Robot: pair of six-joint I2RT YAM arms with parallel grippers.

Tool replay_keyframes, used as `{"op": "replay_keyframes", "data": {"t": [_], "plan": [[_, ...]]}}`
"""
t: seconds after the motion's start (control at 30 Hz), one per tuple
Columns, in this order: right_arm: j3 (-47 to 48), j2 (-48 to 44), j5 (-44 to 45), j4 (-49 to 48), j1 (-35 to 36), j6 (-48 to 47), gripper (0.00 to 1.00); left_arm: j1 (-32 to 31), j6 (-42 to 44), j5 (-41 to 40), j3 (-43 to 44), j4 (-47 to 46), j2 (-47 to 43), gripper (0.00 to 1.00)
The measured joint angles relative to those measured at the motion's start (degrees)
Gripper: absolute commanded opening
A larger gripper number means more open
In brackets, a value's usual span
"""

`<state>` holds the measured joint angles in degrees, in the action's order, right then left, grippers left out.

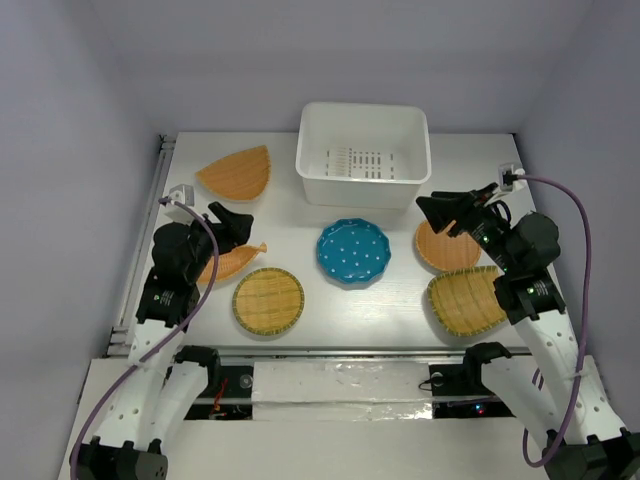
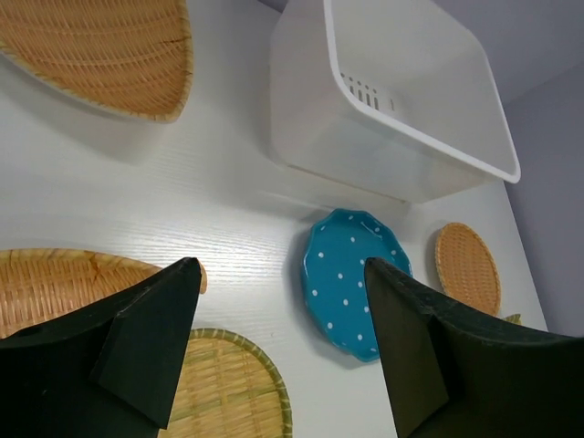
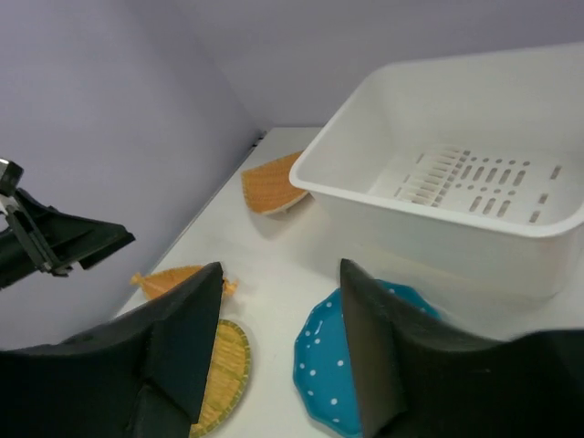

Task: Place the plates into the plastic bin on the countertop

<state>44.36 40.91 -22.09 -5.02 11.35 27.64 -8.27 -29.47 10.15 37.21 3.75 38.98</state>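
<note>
Right wrist view shows the right jaws spread wide and empty, aimed over the teal plate [image 3: 319,365] toward the plastic bin [image 3: 438,228]. From above they hang over the small round woven plate [image 1: 447,250] just off the bin's near right corner, so this arm looks best placed for it. The left jaws, also parted and holding nothing, hover over the oblong orange plate [image 1: 235,262] off the bin's near left corner. Its long axis runs slantwise, with one tip toward the teal plate. Every plate lies on the bench [image 1: 300,225] outside the bin, with the teal one just before its near wall.
</note>
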Motion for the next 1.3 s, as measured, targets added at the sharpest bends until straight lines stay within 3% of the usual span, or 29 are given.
{"op": "replay_keyframes", "data": {"t": [0.03, 0.13, 0.17, 0.23, 0.27, 0.47, 0.53, 0.57, 0.67, 0.77, 0.93, 1.0, 1.13, 1.3], "plan": [[-0.11, 0.0, 0.0, -0.02, 0.0, -0.15, 0.34, 0.0, -0.35, -0.2, 0.0, -0.09, -0.11, 0.63], [-0.22, -0.02, -0.02, 0.07, 0.0, -0.22, 0.02, 0.0, -1.88, -0.81, 0.0, -0.94, -0.83, 0.41], [-0.22, -0.02, -0.02, 0.11, 0.0, -0.24, 0.0, 0.0, -2.51, -0.96, -0.02, -1.4, -1.29, 0.25], [-0.22, -0.04, -0.02, 0.13, 0.0, -0.28, 0.0, 0.0, -3.8, -1.22, -0.13, -2.73, -2.29, 0.05], [-0.22, -0.04, -0.04, 0.15, 0.0, -0.31, 0.0, 0.0, -4.26, -1.4, -0.13, -3.19, -2.67, 0.0], [-0.22, -0.09, -0.39, 0.15, 0.37, -0.44, 0.0, 0.0, -6.99, -4.85, -0.13, -5.38, -1.29, 0.0], [-0.22, -0.07, -0.44, 0.15, 0.37, -0.44, 0.0, 0.0, -8.52, -6.91, -0.13, -5.97, 0.72, 0.17], [-0.22, -0.04, -0.44, 0.15, 0.37, -0.44, 0.0, 0.02, -9.51, -8.15, -0.13, -6.27, 1.88, 0.35], [-0.22, 0.0, -0.44, 0.17, 0.37, -0.46, 0.0, 0.59, -13.46, -12.22, -0.13, -7.37, 6.47, 0.63], [-0.22, -0.04, -0.42, 0.35, 0.37, -0.48, 0.0, 1.97, -17.99, -15.63, -0.13, -7.98, 12.46, 0.7], [-0.22, -0.81, -0.42, 0.7, 0.37, -0.66, 0.02, 3.23, -24.61, -18.88, 0.0, -10.47, 23.3, 0.73], [-0.22, -1.27, -0.42, 0.7, 0.37, -0.7, 0.08, 3.3, -26.21, -19.17, 0.83, -11.17, 28.06, 0.74], [-0.22, -1.51, -0.42, 0.72, 0.37, -0.87, 0.36, 3.3, -28.26, -18.88, 5.53, -11.67, 38.03, 0.74], [-0.22, -1.51, -0.63, 0.72, 0.37, -1.11, 0.42, 3.56, -29.62, -17.79, 13.09, -13.0, 47.98, 0.74]]}}
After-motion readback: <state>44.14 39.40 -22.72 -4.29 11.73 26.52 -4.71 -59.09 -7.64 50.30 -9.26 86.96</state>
